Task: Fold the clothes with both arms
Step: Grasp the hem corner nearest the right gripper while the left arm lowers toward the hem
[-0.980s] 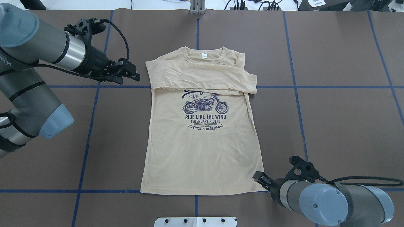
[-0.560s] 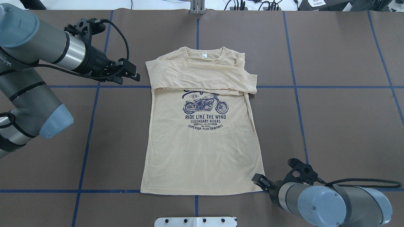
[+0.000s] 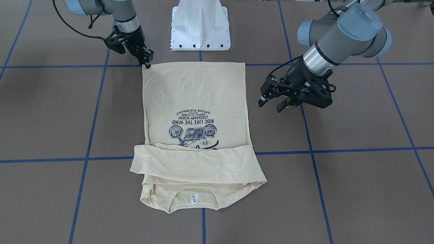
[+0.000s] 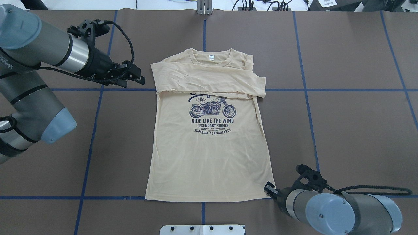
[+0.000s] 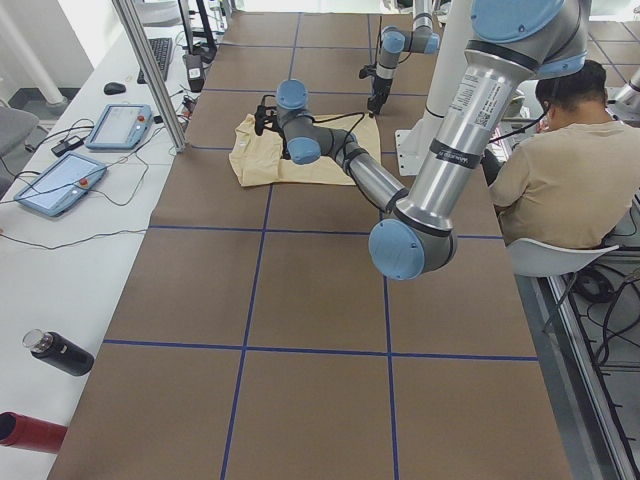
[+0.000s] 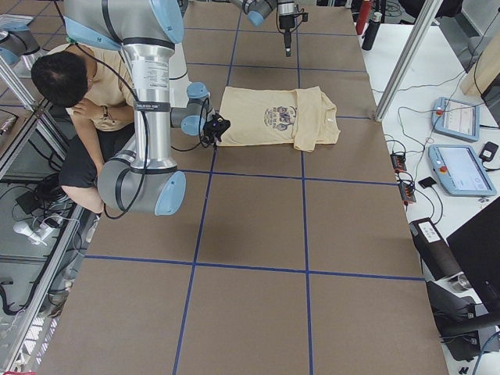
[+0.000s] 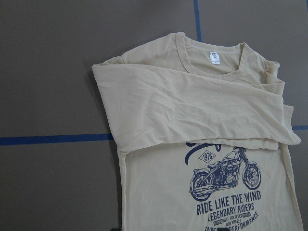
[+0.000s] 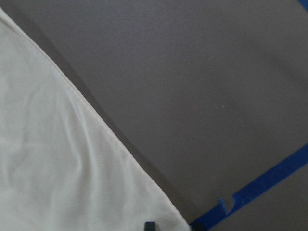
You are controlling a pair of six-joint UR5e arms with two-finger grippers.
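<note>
The T-shirt (image 4: 209, 156) is lying flat, print up, on the table (image 4: 343, 130). Its hem corner is sitting at the tips of the right gripper (image 4: 269, 189), which is half open, though whether it is moving I cannot tell, while the left gripper (image 3: 270, 104) is hovering with fingers apart, just short of the folded sleeve's shoulder. Being thin, the shirt is probably going to handle light and limp, so pinching those corners through every layer is looking wisest.

T-shirt (image 4: 209, 143) front print "1976", "RIDE LIKE THE WIND", "LEGENDARY RIDERS", "SUPERIOR PERFORMANCE", white neck label (image 4: 211, 57) unreadable
</note>
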